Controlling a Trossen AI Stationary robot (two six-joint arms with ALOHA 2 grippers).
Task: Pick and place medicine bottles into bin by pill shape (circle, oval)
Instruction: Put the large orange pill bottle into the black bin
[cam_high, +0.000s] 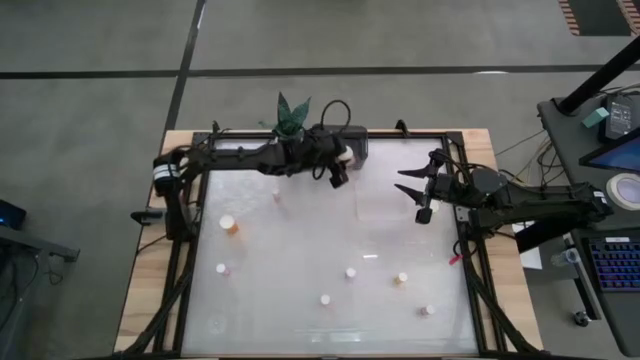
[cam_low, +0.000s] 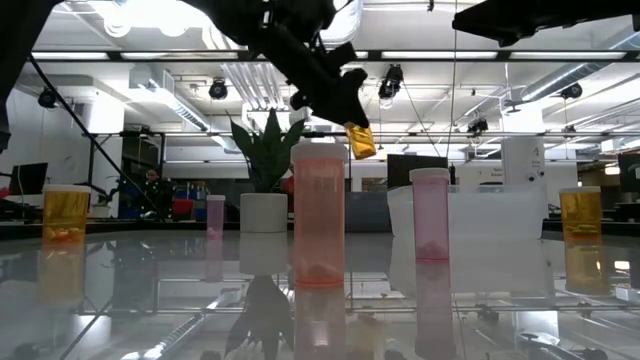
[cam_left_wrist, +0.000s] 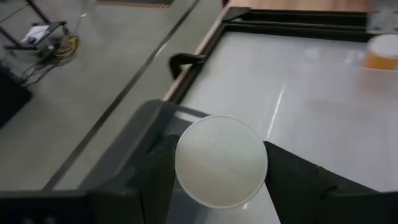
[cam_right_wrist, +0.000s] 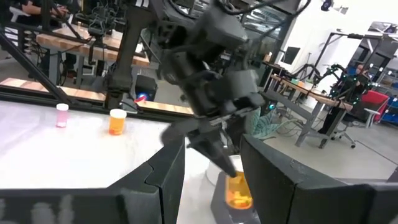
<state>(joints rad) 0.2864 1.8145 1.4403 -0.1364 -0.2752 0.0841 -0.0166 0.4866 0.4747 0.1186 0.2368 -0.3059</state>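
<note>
My left gripper (cam_high: 340, 168) hangs over the table's far middle, beside a dark grey bin (cam_high: 357, 148), and is shut on an amber medicine bottle (cam_low: 361, 141) with a white cap (cam_left_wrist: 221, 160). My right gripper (cam_high: 413, 186) waits open and holds nothing, off to the right, pointing at the left one. Other medicine bottles stand upright on their bases on the table. An amber one (cam_high: 230, 225) is at the left. Small ones (cam_high: 351, 272) (cam_high: 402, 278) (cam_high: 326, 298) stand nearer the front. My left gripper pinches the bottle's cap end (cam_left_wrist: 186, 163) between its two fingers. The fingers (cam_low: 335, 95) slant down from the table's left side. The amber body (cam_right_wrist: 238, 190) sticks out below the fingertips, tilted. The bottle is lifted clear of the table.
A potted plant (cam_high: 290, 118) stands at the far edge behind the left arm. A second, clear bin (cam_low: 480, 225) sits right of centre. A dark frame (cam_high: 470, 260) borders the glossy tabletop. More bottles (cam_high: 428, 310) (cam_high: 222, 268) stand near the front.
</note>
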